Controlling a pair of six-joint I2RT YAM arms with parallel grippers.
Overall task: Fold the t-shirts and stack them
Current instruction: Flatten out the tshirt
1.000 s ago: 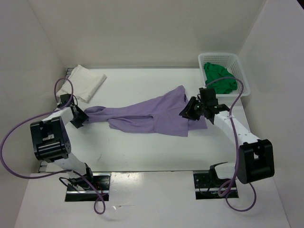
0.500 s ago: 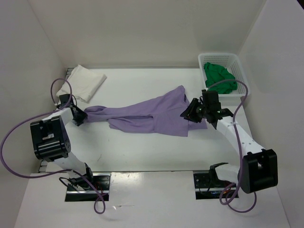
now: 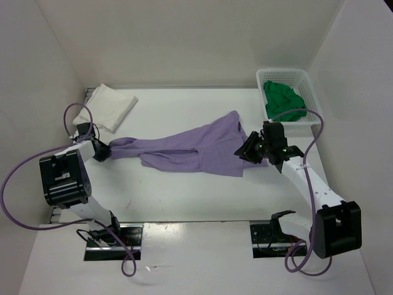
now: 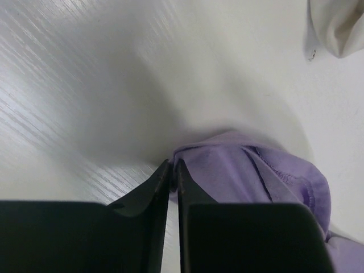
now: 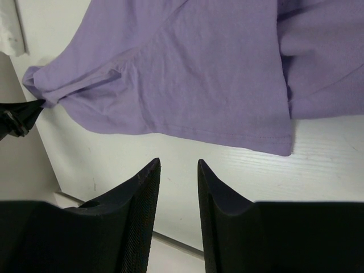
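Purple shirt (image 3: 190, 147) lies stretched across mid-frame on the tabletop (image 3: 184, 190), bunched and wrinkled, not folded. It runs from a narrow tip at left to a wider end at right.

Left claw (image 3: 102, 152) is at that left tip. In the wrist view its jaws are nearly together, only a sliver of gap, pinching the shirt's edge right at the fingertips.

Right claw (image 3: 245, 151) is over the shirt's right end, jaws apart with nothing between them. Its wrist view shows the hem and bare tabletop below the fingers.

White shirt (image 3: 110, 106) is folded at upper left, apart from the purple one. Green shirt (image 3: 284, 101) is crumpled inside the basket (image 3: 281, 72) at upper right.
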